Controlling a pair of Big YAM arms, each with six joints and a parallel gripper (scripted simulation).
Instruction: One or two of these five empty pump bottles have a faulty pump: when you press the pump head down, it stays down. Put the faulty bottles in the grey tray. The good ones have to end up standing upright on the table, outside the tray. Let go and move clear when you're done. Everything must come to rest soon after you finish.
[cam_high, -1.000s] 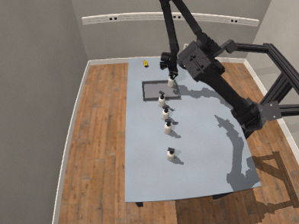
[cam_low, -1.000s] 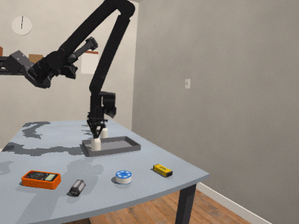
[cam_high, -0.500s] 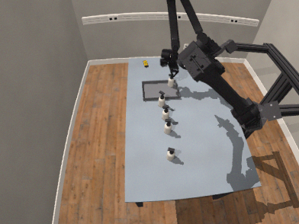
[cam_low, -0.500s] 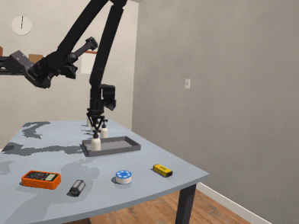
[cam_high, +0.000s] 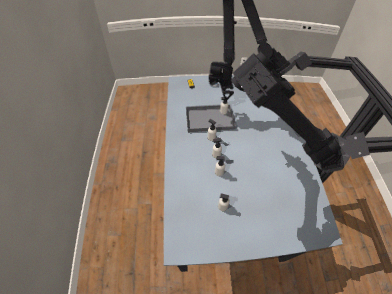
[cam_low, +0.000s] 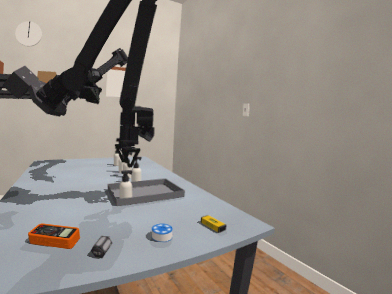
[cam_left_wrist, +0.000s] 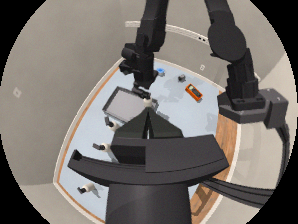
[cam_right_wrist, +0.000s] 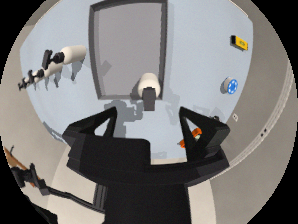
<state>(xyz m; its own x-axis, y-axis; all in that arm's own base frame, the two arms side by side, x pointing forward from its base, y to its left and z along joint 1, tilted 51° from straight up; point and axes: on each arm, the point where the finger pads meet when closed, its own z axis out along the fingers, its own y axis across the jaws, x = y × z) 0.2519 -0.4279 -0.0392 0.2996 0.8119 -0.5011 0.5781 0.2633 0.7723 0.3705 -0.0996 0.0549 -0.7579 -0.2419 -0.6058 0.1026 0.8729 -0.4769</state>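
Note:
Five white pump bottles with black heads are on the blue-grey table. One bottle (cam_high: 224, 106) stands upright inside the grey tray (cam_high: 210, 117), at a corner; it also shows in the exterior view (cam_low: 125, 187) and the right wrist view (cam_right_wrist: 148, 90). My right gripper (cam_high: 227, 94) (cam_low: 129, 157) (cam_right_wrist: 148, 110) is open just above this bottle, not touching it. The other bottles (cam_high: 212, 131) (cam_high: 217, 147) (cam_high: 220, 166) (cam_high: 224, 201) stand upright in a line outside the tray. My left gripper (cam_left_wrist: 148, 110) is shut and empty, held high over the table.
A yellow tool (cam_low: 213, 223), a blue-and-white roll (cam_low: 162, 231), a small dark cylinder (cam_low: 101, 246) and an orange multimeter (cam_low: 54, 235) lie near the table end beyond the tray. The left arm's large body (cam_high: 280, 105) reaches over the table's right side.

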